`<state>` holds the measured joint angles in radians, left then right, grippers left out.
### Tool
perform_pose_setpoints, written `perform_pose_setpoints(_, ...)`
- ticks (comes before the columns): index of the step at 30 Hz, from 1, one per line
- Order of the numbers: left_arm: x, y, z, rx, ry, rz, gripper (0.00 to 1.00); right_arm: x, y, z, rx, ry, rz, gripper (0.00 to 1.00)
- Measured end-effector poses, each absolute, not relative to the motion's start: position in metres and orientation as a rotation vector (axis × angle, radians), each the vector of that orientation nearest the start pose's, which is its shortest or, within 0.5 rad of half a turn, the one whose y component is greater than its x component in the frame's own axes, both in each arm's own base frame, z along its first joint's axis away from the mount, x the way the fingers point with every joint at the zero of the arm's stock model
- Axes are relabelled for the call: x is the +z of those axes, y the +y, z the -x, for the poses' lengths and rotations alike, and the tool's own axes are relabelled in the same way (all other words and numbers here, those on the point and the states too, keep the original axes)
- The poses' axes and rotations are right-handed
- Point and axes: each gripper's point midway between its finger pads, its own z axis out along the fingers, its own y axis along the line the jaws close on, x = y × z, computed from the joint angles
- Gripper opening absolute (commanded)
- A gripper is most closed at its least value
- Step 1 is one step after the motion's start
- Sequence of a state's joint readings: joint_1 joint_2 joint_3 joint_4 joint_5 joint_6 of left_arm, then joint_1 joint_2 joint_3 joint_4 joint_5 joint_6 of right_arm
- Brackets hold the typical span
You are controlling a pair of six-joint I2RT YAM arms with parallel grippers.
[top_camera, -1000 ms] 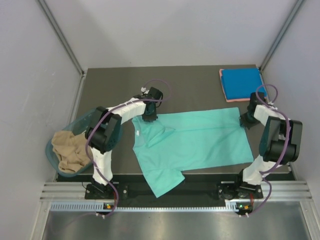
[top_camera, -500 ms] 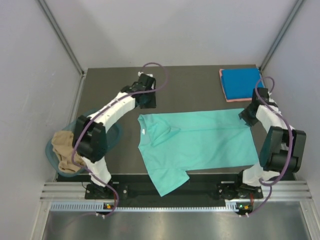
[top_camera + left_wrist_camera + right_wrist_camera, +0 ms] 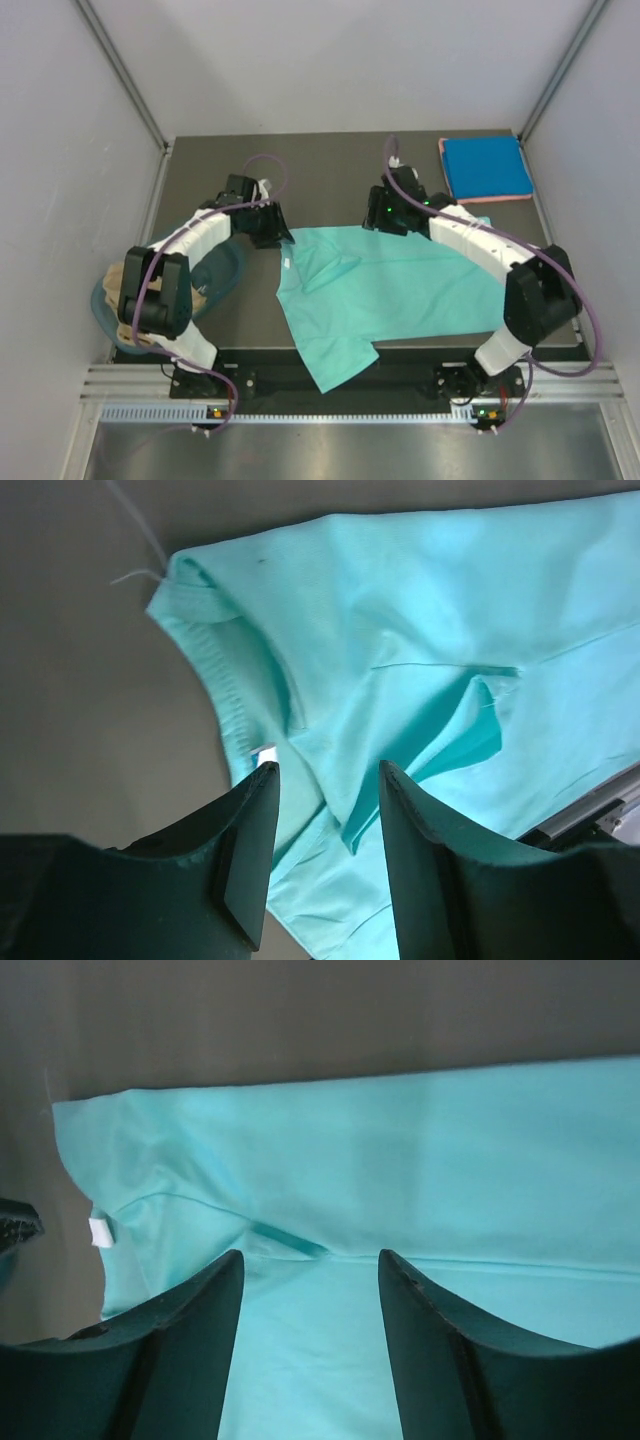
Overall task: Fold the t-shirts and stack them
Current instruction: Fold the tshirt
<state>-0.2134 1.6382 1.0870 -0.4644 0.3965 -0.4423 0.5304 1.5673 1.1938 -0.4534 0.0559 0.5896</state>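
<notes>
A teal-green t-shirt lies flat mid-table, its top edge straight, one sleeve reaching the near edge, and a white neck label at its left end. My left gripper hovers open over the collar corner; between its fingers I see only cloth and the label. My right gripper is open above the shirt's top edge, over the cloth, holding nothing. A folded blue t-shirt lies on a pink one at the back right. A tan t-shirt sits in the tub.
The translucent teal tub stands at the table's left edge, partly under my left arm. A metal rail runs along the near edge. Grey walls close in the left, right and back.
Both grippers opened and let go of the teal shirt. The right arm swung from the shirt's right end to its top middle. The left gripper is now a little higher, by the collar.
</notes>
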Motion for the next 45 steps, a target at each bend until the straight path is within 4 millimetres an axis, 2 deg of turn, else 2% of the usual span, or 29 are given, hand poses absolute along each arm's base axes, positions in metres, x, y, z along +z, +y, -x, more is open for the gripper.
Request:
perform_pose_setpoints(3, 0.089, -0.167, -0.342, -0.787, 2.619, 0.122, 0.50, 0.112, 0.244, -0.341, 0.410, 2.524, -0.189, 0.54)
perform_pose_setpoints(7, 0.087, -0.167, -0.341, -0.794, 2.605, 0.117, 0.49, 0.075, 0.266, -0.311, 0.377, 2.654, -0.381, 0.53)
perform_pose_setpoints(9, 0.086, -0.166, -0.340, -0.790, 2.609, 0.120, 0.48, 0.064, 0.275, -0.297, 0.365, 2.692, -0.495, 0.53)
perform_pose_setpoints(14, 0.088, -0.163, -0.350, -0.752, 2.611, 0.137, 0.47, 0.063, 0.304, -0.270, 0.411, 2.706, -0.688, 0.54)
perform_pose_setpoints(18, 0.106, -0.162, -0.374, -0.725, 2.568, 0.143, 0.47, 0.067, 0.320, -0.251, 0.410, 2.720, -0.790, 0.53)
perform_pose_setpoints(22, 0.125, -0.154, -0.399, -0.685, 2.519, 0.164, 0.46, 0.075, 0.348, -0.257, 0.440, 2.717, -0.848, 0.53)
perform_pose_setpoints(26, 0.124, -0.138, -0.409, -0.631, 2.516, 0.222, 0.46, 0.065, 0.368, -0.267, 0.433, 2.732, -0.879, 0.52)
perform_pose_setpoints(32, 0.108, -0.114, -0.406, -0.570, 2.542, 0.325, 0.46, 0.039, 0.367, -0.262, 0.331, 2.776, -0.914, 0.51)
perform_pose_setpoints(36, 0.107, -0.109, -0.406, -0.564, 2.544, 0.350, 0.46, 0.033, 0.368, -0.256, 0.294, 2.793, -0.913, 0.50)
perform_pose_setpoints(39, 0.107, -0.108, -0.406, -0.564, 2.545, 0.354, 0.46, 0.034, 0.369, -0.254, 0.294, 2.797, -0.908, 0.42)
perform_pose_setpoints(42, 0.107, -0.108, -0.406, -0.563, 2.545, 0.354, 0.45, 0.034, 0.370, -0.253, 0.294, 2.802, -0.895, 0.16)
perform_pose_setpoints(43, 0.106, -0.108, -0.406, -0.563, 2.546, 0.355, 0.45, 0.034, 0.370, -0.253, 0.293, 2.803, -0.892, 0.04)
perform_pose_setpoints(45, 0.105, -0.108, -0.405, -0.561, 2.549, 0.356, 0.45, 0.034, 0.369, -0.253, 0.293, 2.803, -0.884, 0.00)
